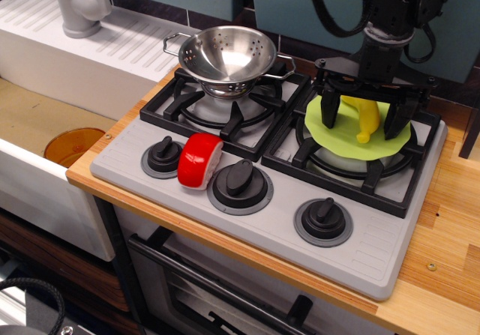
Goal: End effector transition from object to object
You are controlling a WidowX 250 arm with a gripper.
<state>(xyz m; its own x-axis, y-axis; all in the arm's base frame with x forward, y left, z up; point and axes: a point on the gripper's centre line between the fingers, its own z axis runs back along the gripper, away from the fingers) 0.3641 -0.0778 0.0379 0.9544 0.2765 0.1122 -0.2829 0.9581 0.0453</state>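
Observation:
My black gripper (363,121), a wide bar with two downward fingers on a cabled black arm, hangs over the right burner. Its fingers (330,110) stand apart on either side of a yellow banana-shaped toy (365,115), which lies on a lime green plate (330,134) on the burner grate. The fingers do not press on the toy. A steel colander (229,54) sits on the left burner. A red and white can-like object (199,160) lies on the grey stove panel between two knobs.
The toy stove (247,222) has three black knobs (241,183) in front. A white sink (45,110) with a grey faucet (78,4) and an orange disc (73,145) lies to the left. Wooden counter (442,230) runs to the right.

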